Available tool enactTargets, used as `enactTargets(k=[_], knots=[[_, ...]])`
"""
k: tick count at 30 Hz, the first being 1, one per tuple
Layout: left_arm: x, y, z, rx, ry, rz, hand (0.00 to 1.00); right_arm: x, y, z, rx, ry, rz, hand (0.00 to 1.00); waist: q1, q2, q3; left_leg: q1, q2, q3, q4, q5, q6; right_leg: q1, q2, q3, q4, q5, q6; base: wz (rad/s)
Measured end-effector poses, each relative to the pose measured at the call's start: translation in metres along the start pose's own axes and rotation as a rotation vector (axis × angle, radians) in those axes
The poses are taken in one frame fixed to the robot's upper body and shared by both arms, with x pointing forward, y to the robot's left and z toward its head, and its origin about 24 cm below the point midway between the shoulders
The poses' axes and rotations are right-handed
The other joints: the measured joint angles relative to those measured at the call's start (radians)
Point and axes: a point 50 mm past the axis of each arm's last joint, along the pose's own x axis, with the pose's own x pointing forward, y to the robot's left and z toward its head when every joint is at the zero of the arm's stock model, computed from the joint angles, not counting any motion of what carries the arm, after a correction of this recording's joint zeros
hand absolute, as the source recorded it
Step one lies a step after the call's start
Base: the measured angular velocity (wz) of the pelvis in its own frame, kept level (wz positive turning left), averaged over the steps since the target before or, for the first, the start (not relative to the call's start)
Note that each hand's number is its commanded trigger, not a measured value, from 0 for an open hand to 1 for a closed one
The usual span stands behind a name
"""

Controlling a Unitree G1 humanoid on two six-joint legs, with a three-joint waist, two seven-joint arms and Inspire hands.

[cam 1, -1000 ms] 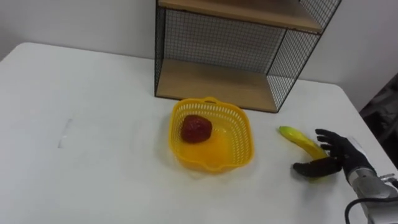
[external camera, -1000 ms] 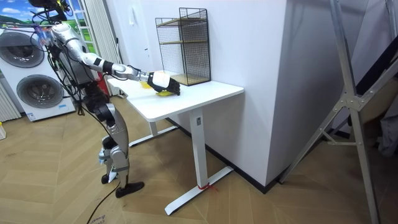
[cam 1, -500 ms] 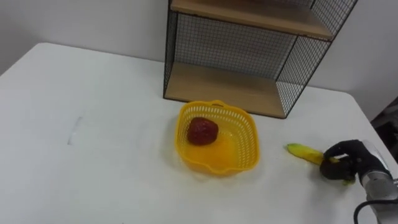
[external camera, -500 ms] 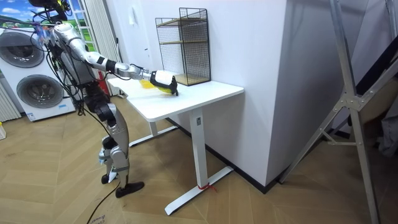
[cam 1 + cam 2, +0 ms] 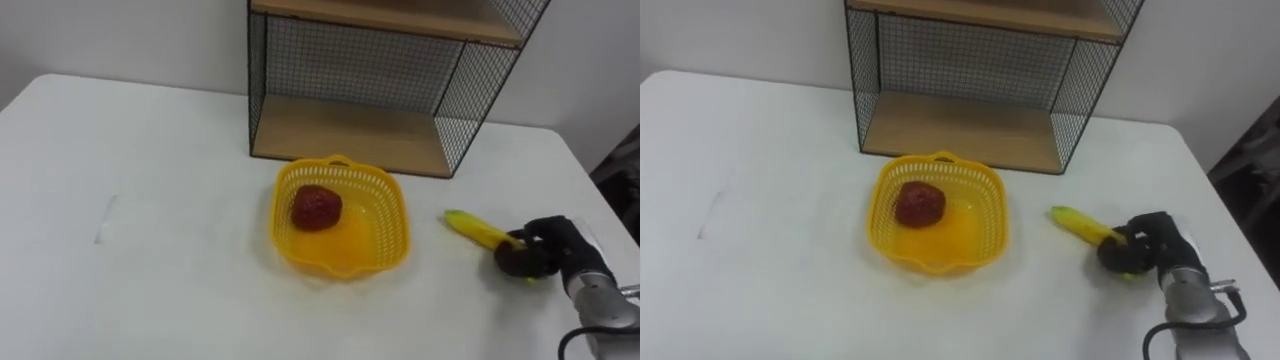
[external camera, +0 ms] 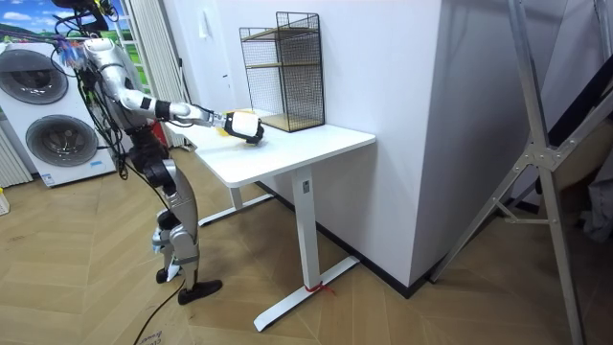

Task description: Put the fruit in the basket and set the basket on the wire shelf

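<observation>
White tabletop (image 5: 150, 250), wire shelf (image 5: 350, 135) at the back edge, yellow basket (image 5: 395, 215) just in front of it with a red fruit (image 5: 316, 208) inside. Banana (image 5: 475, 228) is near the right edge, apart from the basket, and the right hand (image 5: 540, 255) has its fingers curled round the near end.

Right hand (image 5: 541, 256): fingers, spread flat over the banana (image 5: 477, 229) a second ago, now curl round its near end, free tip pointing toward 10 o'clock; in the room view the arm is stretched out forward over the table.
</observation>
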Motion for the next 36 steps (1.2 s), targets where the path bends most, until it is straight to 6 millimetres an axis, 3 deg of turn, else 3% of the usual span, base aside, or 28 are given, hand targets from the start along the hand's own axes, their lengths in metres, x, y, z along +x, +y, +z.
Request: enactTargets(k=[3, 9, 18, 21, 28, 31, 36], knots=[[-0.001, -0.002, -0.004, 0.001, 0.003, -0.002, 0.0, -0.006, 0.016, 0.019, 0.098, -0.102, 0.076, 1.0, 0.0, 0.002, 0.0004, -0.002, -0.001, 0.015, -0.004, 0.0, 0.001, -0.013, 0.001, 0.013, 0.009, -0.001, 0.001, -0.16], [-0.003, -0.006, -0.011, 0.017, 0.019, -0.002, 0.0, -0.005, 0.016, 0.047, 0.332, -0.229, 0.111, 1.0, -0.005, 0.0, -0.0008, -0.002, -0.001, 0.012, 0.0, 0.0, 0.001, -0.011, 0.0, 0.011, 0.006, -0.002, 0.003, 0.01], [-0.003, -0.009, -0.011, 0.009, 0.019, 0.01, 0.0, -0.022, 0.013, 0.1, 0.393, -0.475, 0.147, 1.0, -0.016, 0.021, -0.0007, -0.018, -0.001, -0.005, 0.003, 0.0, 0.001, -0.016, -0.003, -0.001, 0.005, -0.003, 0.003, 0.05], [-0.003, -0.009, -0.011, 0.009, 0.018, 0.01, 0.0, -0.025, 0.013, 0.106, 0.371, -0.508, 0.144, 1.0, -0.016, 0.021, -0.0067, -0.024, -0.002, -0.004, 0.005, 0.0, 0.001, -0.026, -0.003, 0.001, 0.008, -0.003, 0.003, 0.0], [-0.003, -0.008, -0.009, 0.009, 0.012, 0.012, 0.0, -0.032, 0.014, 0.121, 0.3, -0.576, 0.142, 1.0, -0.008, 0.016, -0.01, -0.02, -0.001, 0.005, 0.007, 0.001, 0.001, -0.027, -0.002, 0.007, 0.01, -0.002, 0.002, -0.02], [-0.002, -0.007, -0.004, 0.006, -0.008, 0.014, 0.0, -0.036, 0.02, 0.129, 0.198, -0.607, 0.146, 1.0, 0.005, 0.012, -0.0077, -0.019, -0.001, 0.013, 0.005, 0.001, 0.001, -0.029, 0.0, 0.012, 0.01, -0.002, 0.002, -0.06], [-0.001, -0.008, 0.001, 0.032, -0.025, 0.002, 0.0, -0.037, 0.048, 0.135, 0.009, -0.619, 0.24, 1.0, 0.008, -0.003, -0.0013, -0.022, -0.001, 0.011, -0.001, 0.001, 0.001, -0.031, 0.0, 0.01, 0.01, -0.002, 0.002, 0.0]])
